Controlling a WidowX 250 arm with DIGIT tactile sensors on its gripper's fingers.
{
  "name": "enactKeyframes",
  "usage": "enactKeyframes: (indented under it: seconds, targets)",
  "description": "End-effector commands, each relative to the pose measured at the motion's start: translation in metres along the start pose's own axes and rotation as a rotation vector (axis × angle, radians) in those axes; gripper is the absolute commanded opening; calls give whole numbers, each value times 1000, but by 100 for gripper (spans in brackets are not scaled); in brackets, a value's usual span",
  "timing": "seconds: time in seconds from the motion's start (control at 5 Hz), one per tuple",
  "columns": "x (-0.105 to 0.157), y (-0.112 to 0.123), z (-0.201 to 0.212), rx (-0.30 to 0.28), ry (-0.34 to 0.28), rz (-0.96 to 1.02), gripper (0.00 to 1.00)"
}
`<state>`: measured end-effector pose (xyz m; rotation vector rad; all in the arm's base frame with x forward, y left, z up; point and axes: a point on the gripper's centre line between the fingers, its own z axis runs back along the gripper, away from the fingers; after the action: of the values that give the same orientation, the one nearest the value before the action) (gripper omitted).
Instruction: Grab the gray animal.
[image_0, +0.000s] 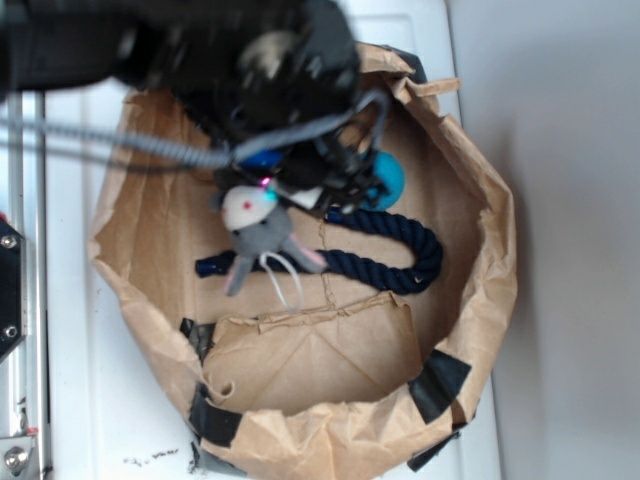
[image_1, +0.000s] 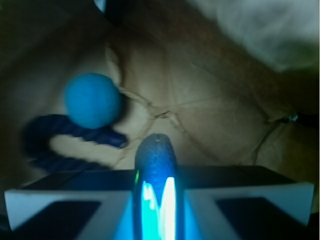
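1. Inside a brown paper bag (image_0: 470, 330) with rolled-down walls, the gray animal (image_0: 258, 232) hangs from the gripper above the bag's floor, its cream-white face turned toward the robot arm and its gray body pointing away from it.
2. The gripper (image_0: 300, 185) hangs over the bag, just beside the toy's head. In the exterior view it is a dark, blurred mass, but the wrist view shows the toy in its grip.
3. The gripper is closed on the toy. The exterior view is too blurred there, but the wrist view shows two pale finger pads and, between them, a dark blue rounded shape (image_1: 156, 160) with bright cyan light at its base.
4. Part of the gray animal shows between the fingers in the wrist view.
5. A dark navy rope (image_0: 395, 255) curves across the bag floor. The toy's body hangs over the rope's left part, and a thin white string (image_0: 283, 278) loops out from under the toy.
6. A teal ball (image_0: 385, 180) sits near the gripper, on the side away from the toy, and it touches the rope in the wrist view.
7. The bag stands on a white counter (image_0: 70, 330).
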<state>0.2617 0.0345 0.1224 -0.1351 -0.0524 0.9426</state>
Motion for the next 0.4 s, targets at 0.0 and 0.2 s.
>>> enactKeyframes:
  seconds: [0.0, 0.2]
  targets:
    - [15, 21, 55, -99, -16, -34, 0]
    - [15, 25, 57, -124, -18, -55, 0]
